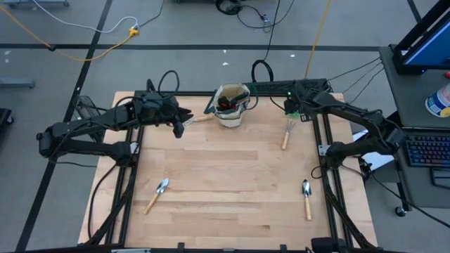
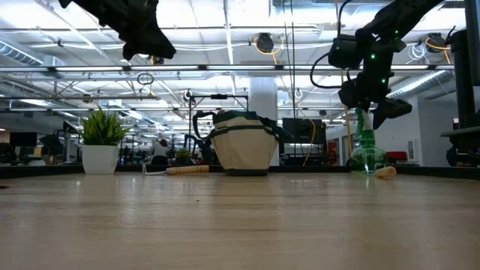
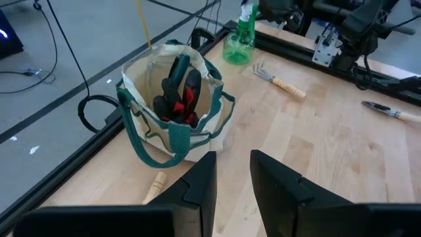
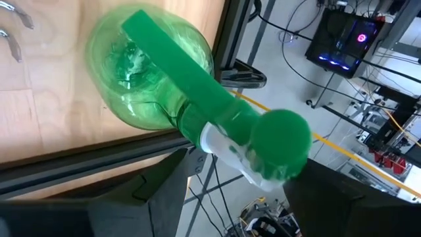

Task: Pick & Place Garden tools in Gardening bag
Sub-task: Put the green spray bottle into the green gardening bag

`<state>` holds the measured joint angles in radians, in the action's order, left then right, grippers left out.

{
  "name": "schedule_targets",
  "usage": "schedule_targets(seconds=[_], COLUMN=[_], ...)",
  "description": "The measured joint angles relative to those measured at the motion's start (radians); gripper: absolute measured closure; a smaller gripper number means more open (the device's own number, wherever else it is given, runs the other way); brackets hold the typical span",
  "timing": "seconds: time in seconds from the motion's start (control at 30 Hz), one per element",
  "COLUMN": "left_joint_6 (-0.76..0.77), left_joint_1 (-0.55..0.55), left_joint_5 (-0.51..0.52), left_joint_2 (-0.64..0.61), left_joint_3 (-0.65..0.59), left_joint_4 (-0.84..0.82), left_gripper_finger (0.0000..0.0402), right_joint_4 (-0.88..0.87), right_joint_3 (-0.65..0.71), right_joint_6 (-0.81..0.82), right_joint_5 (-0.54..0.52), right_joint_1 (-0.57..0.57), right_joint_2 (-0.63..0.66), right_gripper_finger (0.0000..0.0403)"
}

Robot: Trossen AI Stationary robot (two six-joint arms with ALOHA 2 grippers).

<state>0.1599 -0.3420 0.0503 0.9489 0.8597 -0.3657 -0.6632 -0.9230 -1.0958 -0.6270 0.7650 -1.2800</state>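
Your left claw [image 1: 180, 126] hangs at 11 o'clock, fingers nearly together, gripping nothing, just left of the gardening bag [image 1: 231, 105] at 12 o'clock on the counter [image 1: 225, 190]. Shears and a red item sit inside it. One trowel [image 1: 157, 193] lies at 7, another trowel [image 1: 306, 197] at 5. Your right claw [image 1: 294, 109] hovers spread apart straddling the spray bottle [image 4: 164, 92] at 1, rake [image 1: 287, 132] beside.

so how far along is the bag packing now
Done: dark shears and a red item sit in the gardening bag. In hand: the open right gripper straddles the green spray bottle, not yet gripping. Left: a rake, two trowels and a wooden-handled tool beside the bag.
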Motion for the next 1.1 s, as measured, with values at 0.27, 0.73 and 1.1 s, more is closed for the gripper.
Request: schedule_targets(seconds=[0.27, 0.73, 1.1], left_joint_6=[-0.008, -0.025, -0.027], left_joint_1=[0.0, 0.0, 0.0], left_joint_5=[-0.001, -0.008, -0.008], left_joint_2=[0.0, 0.0, 0.0], left_joint_3=[0.0, 0.0, 0.0], left_joint_4=[0.004, 0.004, 0.004], left_gripper_finger=[0.0305, 0.0305, 0.0305], right_joint_4=[-0.02, -0.053, -0.053], right_joint_3=[0.0, 0.0, 0.0], right_joint_6=[0.001, 0.009, 0.009], right_joint_5=[0.002, -0.002, -0.053], right_joint_1=[0.0, 0.0, -0.001], right_joint_2=[-0.002, -0.002, -0.001], right_gripper_finger=[0.0174, 0.018, 0.0179])
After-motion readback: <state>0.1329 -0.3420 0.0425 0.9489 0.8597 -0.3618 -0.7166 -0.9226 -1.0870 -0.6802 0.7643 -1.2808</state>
